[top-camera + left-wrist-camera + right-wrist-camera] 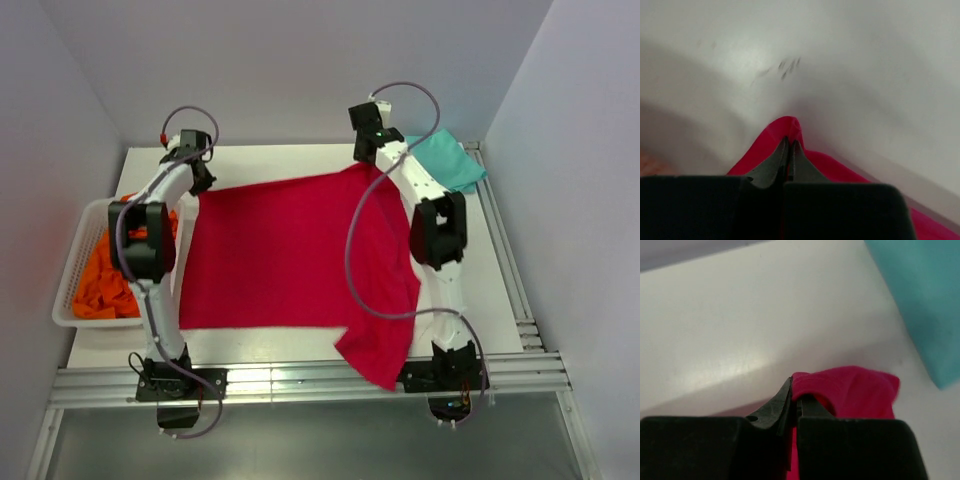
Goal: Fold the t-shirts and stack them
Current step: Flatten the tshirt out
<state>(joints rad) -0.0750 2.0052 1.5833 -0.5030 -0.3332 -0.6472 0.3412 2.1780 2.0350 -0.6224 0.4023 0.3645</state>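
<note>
Currently the crimson t-shirt (290, 250) is spread mostly flat across the middle of the white table (300, 160), held taut along its far edge by 2 corners. The far-left corner is pinched by the left gripper (790, 144), with its fingers (771, 167) pressed together on a small peak of red cloth. The far-right corner is pinched the same way by the right gripper (795, 390), and a bunched red fold is seen just right of its tips. 1 sleeve is trailed out near-right, reaching the table's near edge beside the right arm's base (445, 372). The cloth is plain and single-colour, with few wrinkles. A teal t-shirt (452, 160) is laid at the table's far-right corner, just beside the right gripper. Orange garments (100, 285) are heaped in the white basket (72, 262) at the left edge.
</note>
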